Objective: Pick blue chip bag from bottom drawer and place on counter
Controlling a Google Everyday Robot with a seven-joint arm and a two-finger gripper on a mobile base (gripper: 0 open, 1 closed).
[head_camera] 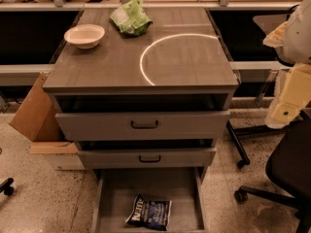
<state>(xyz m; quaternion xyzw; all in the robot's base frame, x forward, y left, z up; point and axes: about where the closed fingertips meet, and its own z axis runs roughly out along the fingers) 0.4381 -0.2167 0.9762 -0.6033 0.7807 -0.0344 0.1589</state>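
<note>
The blue chip bag (150,212) lies flat on the floor of the open bottom drawer (116,198), near its front, slightly right of the middle. It is dark navy with white lettering. The counter (184,62) is the wood-grain top of the cabinet, marked with a thin white arc. My arm hangs at the right edge of the view, and my gripper (285,111) is at its lower end, level with the upper drawer. It is well to the right of and above the bag, and touches nothing.
A cream bowl (84,35) and a light green wrinkly bag (130,17) sit at the back left of the counter. Two grey drawers with black handles (144,124) stick out above the bottom drawer. A cardboard box (34,108) leans at the left. An office chair (286,169) stands at the right.
</note>
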